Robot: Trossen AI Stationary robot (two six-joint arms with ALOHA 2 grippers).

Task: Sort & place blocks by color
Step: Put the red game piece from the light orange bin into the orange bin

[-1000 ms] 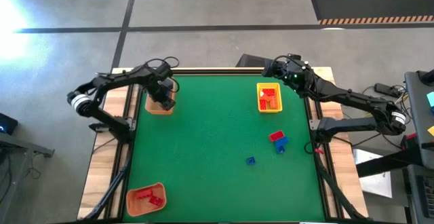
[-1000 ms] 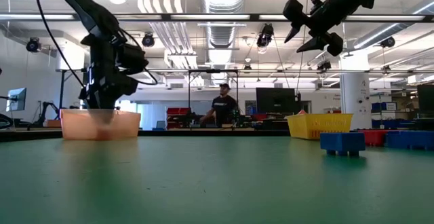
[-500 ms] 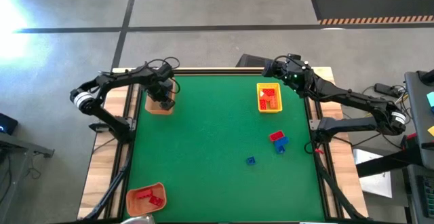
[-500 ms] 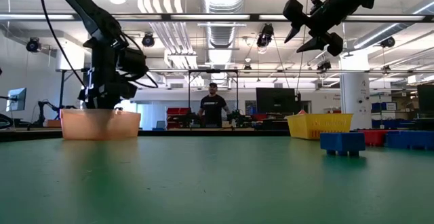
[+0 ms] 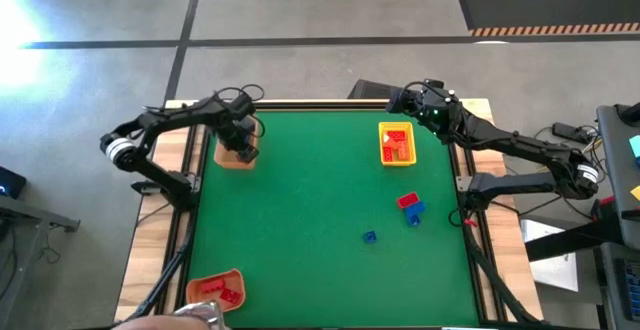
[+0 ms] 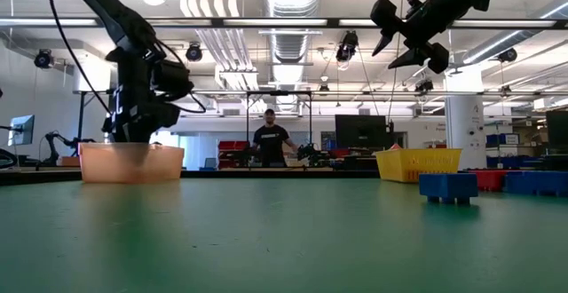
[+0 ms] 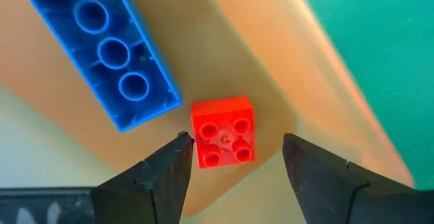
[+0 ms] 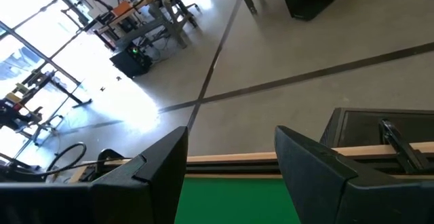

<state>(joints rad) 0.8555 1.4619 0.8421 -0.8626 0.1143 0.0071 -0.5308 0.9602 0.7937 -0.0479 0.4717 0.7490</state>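
My left gripper [image 7: 234, 142] hangs open over the tan tray [image 5: 237, 153] at the table's far left. Its fingers stand on either side of a small red brick [image 7: 222, 131] on the tray's floor, without plainly touching it. A long blue brick [image 7: 105, 47] lies upside down beside it. My right gripper [image 5: 408, 98] is open and raised high over the far edge, beyond the yellow tray [image 5: 397, 143], which holds red and orange bricks. A red brick [image 5: 406, 200], a blue brick [image 5: 416, 213] and a small blue brick [image 5: 369, 236] lie on the green mat.
An orange tray [image 5: 214, 290] with red bricks sits at the near left corner. Something pale [image 5: 185, 317] shows at the near edge beside it. The green mat's middle [image 5: 300, 210] is bare. A person [image 6: 270, 142] stands in the room beyond the table.
Both arms have kept still. The person in the room behind has walked a little to the left in the low view. Something pale has come into the high view at the near edge, by the orange tray.
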